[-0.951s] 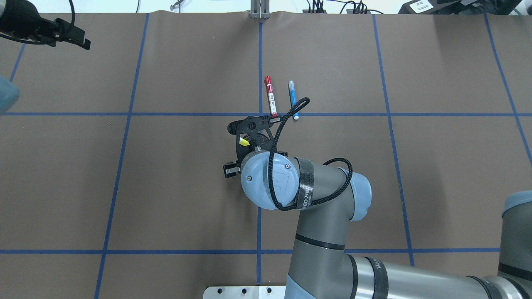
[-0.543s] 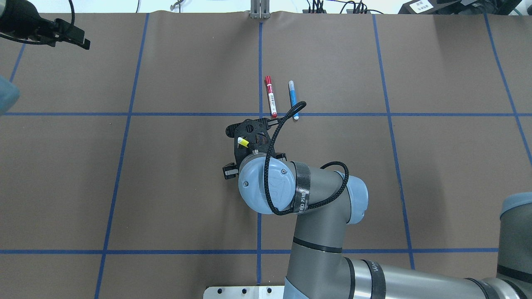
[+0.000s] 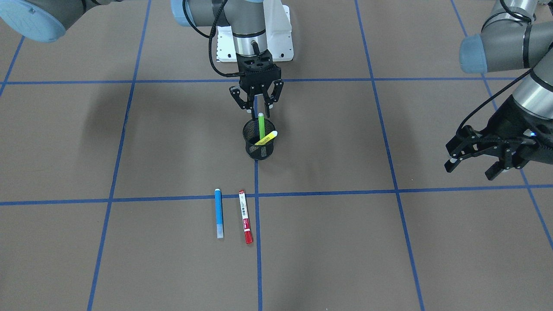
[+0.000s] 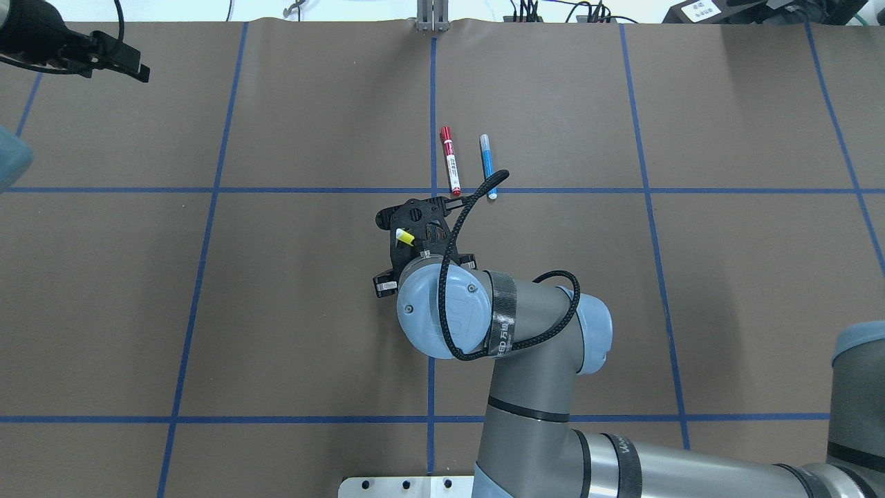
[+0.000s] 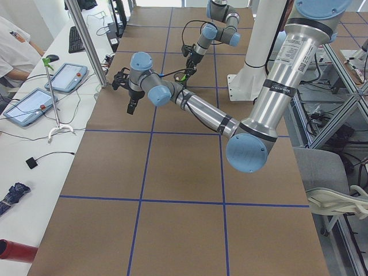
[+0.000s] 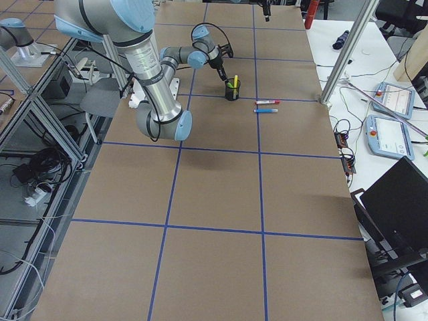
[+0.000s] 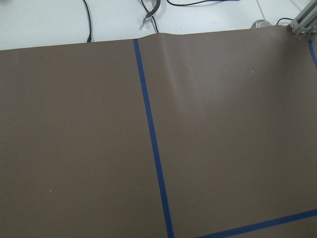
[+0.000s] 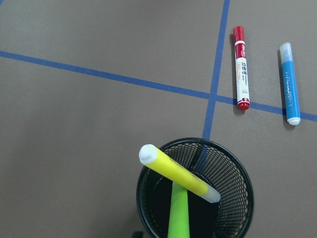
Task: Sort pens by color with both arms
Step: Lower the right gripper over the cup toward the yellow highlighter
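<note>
A black mesh cup (image 3: 258,151) stands near the table's middle. A lime green pen (image 3: 261,126) stands upright in it and a yellow pen (image 3: 266,139) leans across its rim. My right gripper (image 3: 258,111) is closing around the green pen's top, holding nothing. The right wrist view looks down into the cup (image 8: 233,158) at the yellow pen (image 8: 176,172) and green pen (image 8: 178,213). A blue pen (image 3: 219,213) and a red-and-white pen (image 3: 245,217) lie side by side beyond the cup. My left gripper (image 3: 470,170) is open and empty, far to the side.
Blue tape lines divide the brown table cover into squares. In the overhead view the red pen (image 4: 451,160) and blue pen (image 4: 487,166) lie just past a cross line. The left wrist view shows only bare cover and the table's far edge.
My right arm stayed over the cup while its gripper closed further. The pens and the left arm have not moved.
</note>
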`<state>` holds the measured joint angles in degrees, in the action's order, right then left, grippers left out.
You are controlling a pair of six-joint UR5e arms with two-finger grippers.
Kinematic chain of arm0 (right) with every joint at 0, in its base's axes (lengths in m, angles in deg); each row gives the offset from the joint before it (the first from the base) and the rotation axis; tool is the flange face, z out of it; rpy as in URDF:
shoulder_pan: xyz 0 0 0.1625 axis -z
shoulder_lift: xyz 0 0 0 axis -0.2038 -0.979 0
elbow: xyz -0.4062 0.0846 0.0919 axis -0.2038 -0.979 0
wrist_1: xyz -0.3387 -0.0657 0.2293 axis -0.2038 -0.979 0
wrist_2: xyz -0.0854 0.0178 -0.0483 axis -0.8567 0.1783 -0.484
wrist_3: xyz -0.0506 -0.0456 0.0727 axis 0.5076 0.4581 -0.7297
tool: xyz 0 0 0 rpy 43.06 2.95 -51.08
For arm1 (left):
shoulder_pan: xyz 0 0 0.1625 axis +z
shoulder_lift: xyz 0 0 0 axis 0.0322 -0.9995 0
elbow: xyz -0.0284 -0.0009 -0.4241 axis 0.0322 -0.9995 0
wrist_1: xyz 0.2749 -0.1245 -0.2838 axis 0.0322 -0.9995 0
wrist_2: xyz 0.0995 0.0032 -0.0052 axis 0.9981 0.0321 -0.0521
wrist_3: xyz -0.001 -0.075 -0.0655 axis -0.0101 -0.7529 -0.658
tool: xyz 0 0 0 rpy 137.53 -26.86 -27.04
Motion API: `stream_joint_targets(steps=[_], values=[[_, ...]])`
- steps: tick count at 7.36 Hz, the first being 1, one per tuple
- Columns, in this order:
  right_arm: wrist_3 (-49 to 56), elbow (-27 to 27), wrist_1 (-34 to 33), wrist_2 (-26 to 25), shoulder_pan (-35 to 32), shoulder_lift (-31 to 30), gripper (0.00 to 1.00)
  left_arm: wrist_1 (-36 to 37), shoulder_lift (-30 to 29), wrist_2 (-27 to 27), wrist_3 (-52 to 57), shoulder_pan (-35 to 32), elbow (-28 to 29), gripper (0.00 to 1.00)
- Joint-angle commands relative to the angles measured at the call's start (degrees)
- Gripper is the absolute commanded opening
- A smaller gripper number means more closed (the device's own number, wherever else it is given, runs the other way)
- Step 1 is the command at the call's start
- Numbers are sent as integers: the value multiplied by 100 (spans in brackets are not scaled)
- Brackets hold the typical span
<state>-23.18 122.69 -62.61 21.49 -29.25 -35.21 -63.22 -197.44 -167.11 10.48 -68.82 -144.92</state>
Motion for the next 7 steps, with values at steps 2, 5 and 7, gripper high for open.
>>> stream_joint_targets(steps=[2, 5, 7], values=[[1, 9, -9, -29, 0, -3, 0, 0, -9, 3, -9, 0, 6, 98], [1, 305, -157, -47, -26, -55, 0, 0, -9, 3, -26, 0, 6, 98], [18, 1182, -797, -38, -52, -299, 0, 0, -9, 3, -79, 9, 6, 98]])
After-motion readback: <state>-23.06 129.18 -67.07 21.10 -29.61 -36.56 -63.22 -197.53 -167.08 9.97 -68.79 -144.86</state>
